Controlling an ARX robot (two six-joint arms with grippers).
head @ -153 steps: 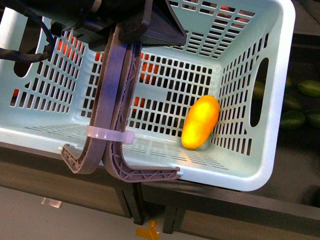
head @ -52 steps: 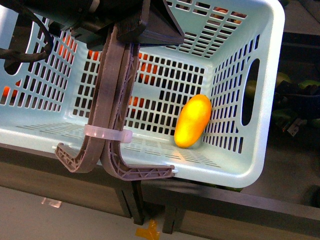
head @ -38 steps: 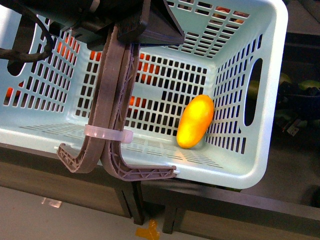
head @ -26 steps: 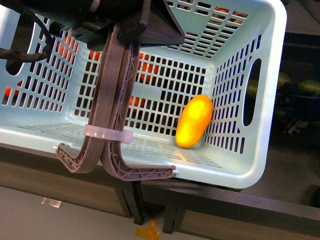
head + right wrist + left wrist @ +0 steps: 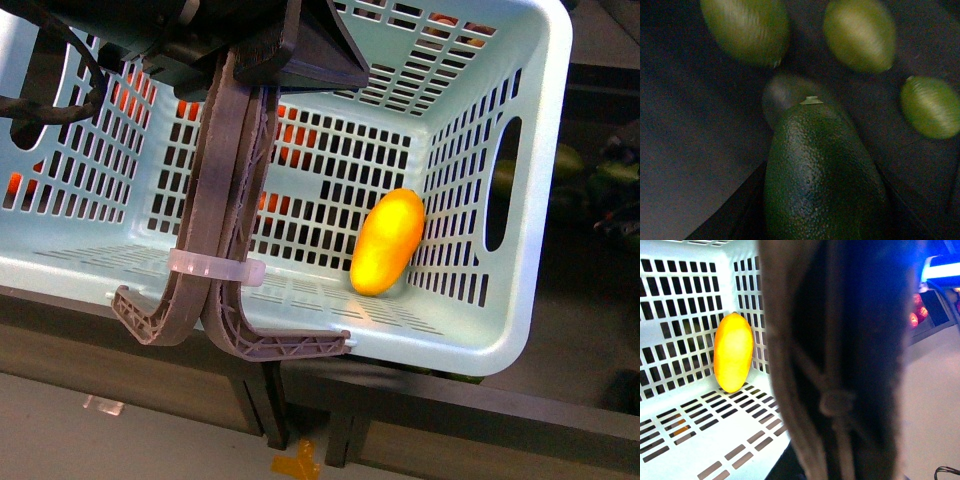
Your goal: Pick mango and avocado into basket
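Note:
The light teal basket (image 5: pixel 300 300) fills the front view, tilted. Its brown-grey handles (image 5: pixel 225 230) are tied together by a white strap and held at the top by my left gripper, whose dark body (image 5: pixel 200 40) shows there. The orange-yellow mango (image 5: pixel 387 243) lies inside against the right wall; it also shows in the left wrist view (image 5: pixel 732 352) beside the blurred handles (image 5: pixel 840 365). In the right wrist view my right gripper is shut on the dark green avocado (image 5: pixel 822 175), held above a dim dark surface. The right gripper itself shows partly at the right edge of the front view.
Three lighter green fruits (image 5: pixel 860 35) lie on the dark surface beyond the avocado. Green fruits (image 5: pixel 615 185) sit on the dark shelf right of the basket. Orange-red fruits (image 5: pixel 290 135) show through the basket's slots. A dark shelf edge (image 5: pixel 450 405) runs below the basket.
The basket has swayed slightly left and back, with the mango staying against its right wall. The green fruits and my right gripper at the right edge have shifted.

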